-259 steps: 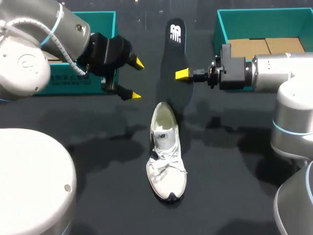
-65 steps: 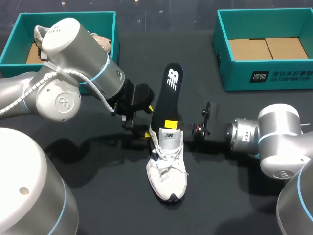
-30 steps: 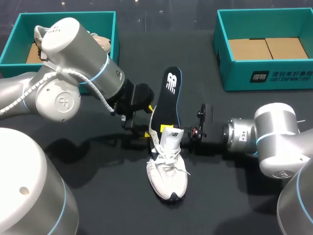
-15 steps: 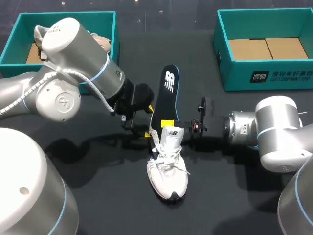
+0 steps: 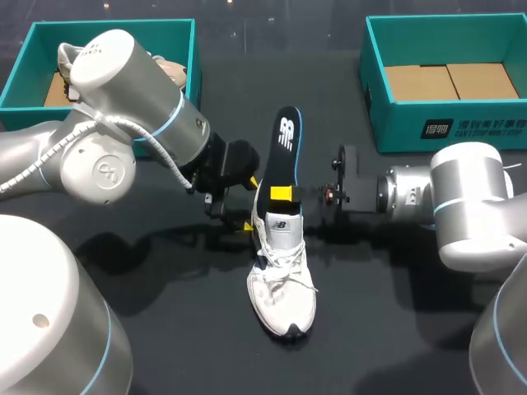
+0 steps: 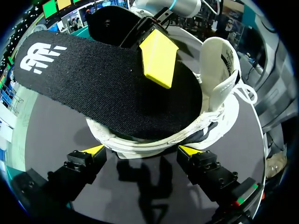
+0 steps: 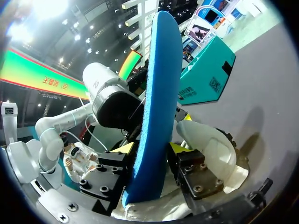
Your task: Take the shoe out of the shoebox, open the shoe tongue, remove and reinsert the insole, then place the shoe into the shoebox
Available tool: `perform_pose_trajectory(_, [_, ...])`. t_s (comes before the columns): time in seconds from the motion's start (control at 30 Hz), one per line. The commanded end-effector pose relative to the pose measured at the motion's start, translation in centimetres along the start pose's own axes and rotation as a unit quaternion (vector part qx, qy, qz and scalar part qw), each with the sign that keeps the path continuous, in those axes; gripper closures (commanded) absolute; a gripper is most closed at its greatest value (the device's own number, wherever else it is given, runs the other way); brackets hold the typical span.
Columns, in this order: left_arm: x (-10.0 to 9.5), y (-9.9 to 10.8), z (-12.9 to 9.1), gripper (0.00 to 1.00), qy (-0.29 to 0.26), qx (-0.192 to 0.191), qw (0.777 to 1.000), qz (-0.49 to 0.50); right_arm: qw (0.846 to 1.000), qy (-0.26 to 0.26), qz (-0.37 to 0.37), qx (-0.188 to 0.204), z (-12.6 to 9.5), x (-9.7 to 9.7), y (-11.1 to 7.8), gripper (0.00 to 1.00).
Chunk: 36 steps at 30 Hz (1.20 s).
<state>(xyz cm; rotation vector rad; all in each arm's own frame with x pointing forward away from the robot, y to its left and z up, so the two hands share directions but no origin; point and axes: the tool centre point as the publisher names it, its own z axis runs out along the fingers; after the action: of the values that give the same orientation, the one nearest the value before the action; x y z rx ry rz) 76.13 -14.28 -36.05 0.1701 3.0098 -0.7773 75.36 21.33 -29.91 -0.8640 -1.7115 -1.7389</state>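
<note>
A white shoe (image 5: 281,267) lies mid-table, toe toward me. A black insole (image 5: 282,160) with a blue underside (image 7: 156,102) slants up out of its heel opening, logo end highest. My right gripper (image 5: 283,196) comes in from the right and is shut on the insole across its thickness; one yellow finger (image 6: 159,58) presses on the top face. The insole runs up between that gripper's (image 7: 150,148) fingers. My left gripper (image 5: 246,217) is at the shoe's heel, open wide. The heel (image 6: 149,137) sits to the right of the left gripper's (image 6: 141,150) spread yellow tips.
A teal shoebox (image 5: 179,37) at the back left holds another shoe (image 5: 70,56). A second teal shoebox (image 5: 449,132) at the back right shows only its cardboard floor. Dark table shows in front of the shoe.
My right gripper has shifted down toward the shoe, its yellow finger now showing on the insole's top. The insole and shoe tongue shifted a little. The left arm moved down.
</note>
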Motion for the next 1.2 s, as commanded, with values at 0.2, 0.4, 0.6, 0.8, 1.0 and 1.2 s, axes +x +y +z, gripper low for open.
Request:
perform_pose_trajectory(0.2, [0.0,0.0,0.1,0.0,0.0,0.0,1.0,0.0,1.0,0.012,0.012,0.024,0.2,-1.3,1.3,0.56])
perform_pose_trajectory(0.4, [0.0,0.0,0.1,0.0,0.0,0.0,1.0,0.0,1.0,0.009,0.017,0.022,0.0,-1.6,1.7,0.73])
perform_pose_trajectory(0.6, [0.0,0.0,0.1,0.0,0.0,0.0,1.0,0.0,0.999,0.008,0.022,0.023,0.4,-1.4,1.2,1.0])
perform_pose_trajectory(0.8, [0.0,0.0,0.1,0.0,0.0,0.0,1.0,0.0,0.999,0.032,0.005,0.008,0.4,-0.2,0.5,1.0])
perform_pose_trajectory(1.0, [0.0,0.0,0.1,0.0,0.0,0.0,1.0,0.0,0.998,0.06,-0.03,0.005,0.7,0.7,1.1,1.0])
perform_pose_trajectory(1.2, [0.0,0.0,0.1,0.0,0.0,0.0,1.0,0.0,0.996,0.076,-0.055,0.006,1.2,0.9,1.9,1.0])
